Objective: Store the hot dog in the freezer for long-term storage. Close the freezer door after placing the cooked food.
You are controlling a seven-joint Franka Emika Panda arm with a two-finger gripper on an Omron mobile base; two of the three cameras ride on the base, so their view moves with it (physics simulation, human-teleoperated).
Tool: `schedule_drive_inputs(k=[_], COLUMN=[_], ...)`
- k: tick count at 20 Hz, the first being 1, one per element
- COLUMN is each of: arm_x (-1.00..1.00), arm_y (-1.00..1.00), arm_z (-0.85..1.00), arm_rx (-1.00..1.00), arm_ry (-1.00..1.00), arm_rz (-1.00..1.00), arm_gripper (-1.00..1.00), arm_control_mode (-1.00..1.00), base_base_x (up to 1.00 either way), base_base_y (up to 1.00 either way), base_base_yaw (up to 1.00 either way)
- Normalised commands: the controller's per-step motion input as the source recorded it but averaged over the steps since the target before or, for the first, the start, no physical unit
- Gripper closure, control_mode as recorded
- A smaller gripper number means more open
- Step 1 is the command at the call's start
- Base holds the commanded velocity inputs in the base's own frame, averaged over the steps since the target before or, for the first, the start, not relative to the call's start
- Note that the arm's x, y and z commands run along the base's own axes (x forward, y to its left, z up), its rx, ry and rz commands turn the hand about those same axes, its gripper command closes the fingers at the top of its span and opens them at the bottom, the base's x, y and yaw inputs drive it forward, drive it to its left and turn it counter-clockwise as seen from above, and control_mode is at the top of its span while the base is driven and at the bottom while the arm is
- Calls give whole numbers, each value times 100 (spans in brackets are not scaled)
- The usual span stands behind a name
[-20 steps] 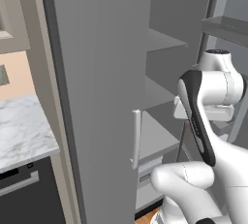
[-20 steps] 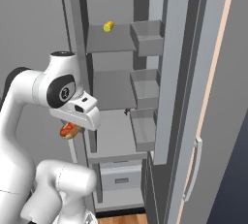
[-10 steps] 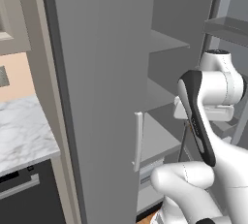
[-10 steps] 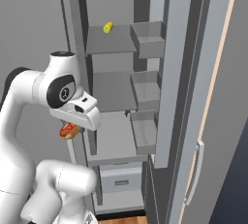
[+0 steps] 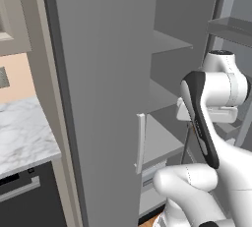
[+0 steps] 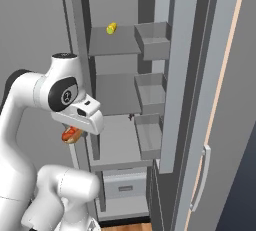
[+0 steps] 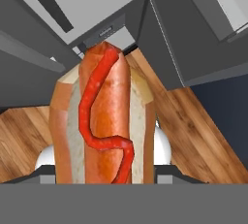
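Observation:
My gripper [image 6: 79,127] is shut on the hot dog [image 6: 70,135], a red sausage in a tan bun that peeks out under the white hand. In the hand view the hot dog [image 7: 104,121] fills the middle between the fingertips. I hold it in front of the open freezer [image 6: 116,82], left of its lower shelf [image 6: 120,142] and outside the compartment. The freezer door [image 6: 172,75] stands open on the right, its grey bins [image 6: 150,92] facing the shelves. From the left base camera my arm [image 5: 206,118] covers the hot dog.
A small round yellow item [image 6: 111,28] lies on the top shelf. One drawer sits at the freezer's bottom. A plain grey panel with a short handle [image 5: 140,142] stands left of the compartment. Marble counter [image 5: 22,137] lies far left; wood floor [image 7: 193,136] is below.
The hand with the hot dog has stayed in place. Door and shelves stand as before.

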Motion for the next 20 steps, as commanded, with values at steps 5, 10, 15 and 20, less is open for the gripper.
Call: schedule_drive_inputs(k=[5,10,15,20], arm_x=[5,44,62,23], arm_y=[0,0,0,0], arm_z=[-11,-15,0,0], arm_rx=[1,12,28,14], arm_ry=[-1,-8,-11,-20], arm_rz=[0,-13,-23,-23], arm_gripper=[100,100,100,100], arm_control_mode=[-100,-100,-100,-100], base_base_x=[0,0,0,0], base_base_y=[0,0,0,0], base_base_yaw=[0,0,0,0])
